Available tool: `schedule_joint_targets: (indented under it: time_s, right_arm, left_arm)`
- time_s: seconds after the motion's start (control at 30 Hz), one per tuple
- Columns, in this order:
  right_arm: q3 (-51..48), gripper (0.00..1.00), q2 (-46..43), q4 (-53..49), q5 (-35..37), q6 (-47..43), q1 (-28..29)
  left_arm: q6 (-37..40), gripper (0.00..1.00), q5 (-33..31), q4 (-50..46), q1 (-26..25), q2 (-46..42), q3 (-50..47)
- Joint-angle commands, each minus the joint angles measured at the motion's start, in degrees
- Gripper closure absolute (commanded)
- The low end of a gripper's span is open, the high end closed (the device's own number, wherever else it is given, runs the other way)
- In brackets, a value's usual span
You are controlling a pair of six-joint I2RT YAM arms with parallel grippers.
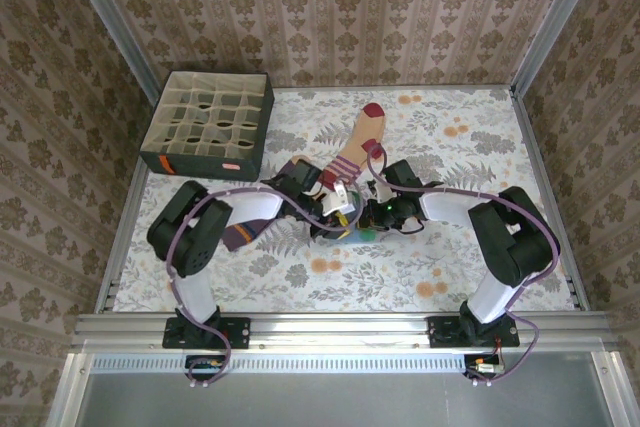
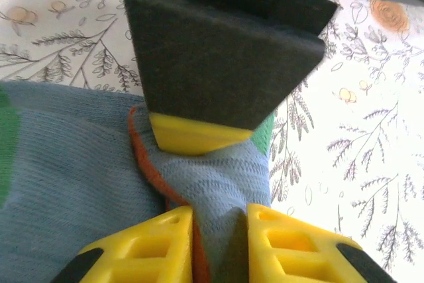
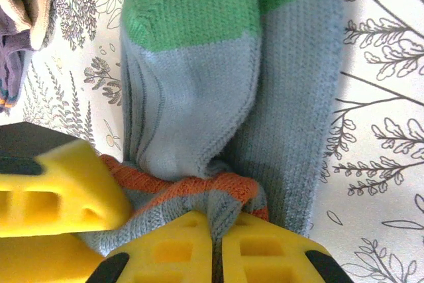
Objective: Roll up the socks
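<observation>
— Top view first?
— Flower-printed table top (image 1: 450,277); dark fabric box with a grid of compartments (image 1: 205,122) at the far left corner; peach knit sock with maroon toe and striped cuff (image 1: 358,147) flat beyond the centre, toe away from the arms; purple knit sock with a tan patch (image 1: 243,232) partly under the left arm. Soft blue-grey sock with green toe and orange cuff (image 1: 346,231) bunched at mid-table, between left gripper (image 1: 335,213) and right gripper (image 1: 365,215), both low over it and nearly meeting; too small there to tell the jaws.
— Left wrist view?
— Left gripper (image 2: 220,223) with two yellow fingers near each other, a fold of the blue-grey sock (image 2: 73,183) and its orange cuff edge between them; dark sliver beside one finger, so cannot tell whether squeezing or merely around the fold. Just beyond, a yellow fingertip (image 2: 195,136) of the right gripper, on a dark block, down on the same fold.
— And the right wrist?
— Right gripper (image 3: 216,233) clamped together on the blue-grey sock (image 3: 199,97); yellow fingers all but touching, orange cuff and grey knit pinched and puckered at the tips; rest of the sock folded double over the table, green toe at the far end. Yellow finger (image 3: 59,190) of the left gripper touching the cuff from the side; purple knit sock (image 3: 10,57) at the upper corner, apart.
</observation>
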Motion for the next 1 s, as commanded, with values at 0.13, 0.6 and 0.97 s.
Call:
schedule_joint_targets:
  time_s: [0.13,0.6,0.97]
  right_arm:
    - [-3.84,0.98,4.09,-9.72,9.61,0.83,0.11]
    - [-2.27,0.98,3.77,-12.14,9.27,0.08,0.19]
    - [-1.59,0.9,2.05,-12.48,4.57,-2.74,-0.02]
  left_arm:
    - [7.09,0.74,-13.07,10.73,-3.45,-12.19,-10.88]
    - [18.58,0.59,-36.58,16.45,-15.41,-9.24,-12.43]
    - [16.23,0.77,-35.18,3.6,-15.2,0.47,-4.71]
